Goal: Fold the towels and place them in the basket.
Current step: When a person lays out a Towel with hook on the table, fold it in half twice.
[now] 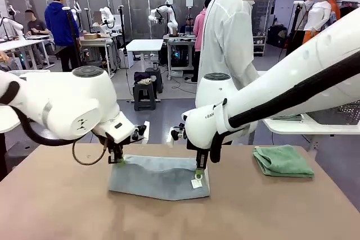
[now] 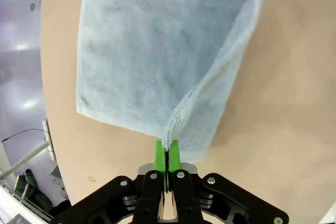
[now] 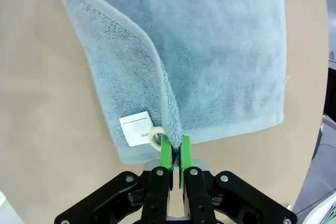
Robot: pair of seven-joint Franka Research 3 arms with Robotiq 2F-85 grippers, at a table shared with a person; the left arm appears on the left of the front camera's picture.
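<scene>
The pale blue-grey towel point(image 1: 160, 179) lies mid-table point(image 1: 56, 206), doubled over, with two corners raised. The left gripper point(image 1: 119, 160) is pinched tight on one corner. The right gripper point(image 1: 199, 171) is clamped on the other, beside the white tag point(image 3: 135, 129), whose print is too small to read. The right arm point(image 1: 270, 91) reads "FRAN". The mint green towel point(image 1: 282, 160) lies folded, well apart.

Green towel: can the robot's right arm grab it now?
Probably not yet. The green towel lies close beside it, but its jaws are shut on a corner of the blue-grey towel, so it must let go first.
</scene>
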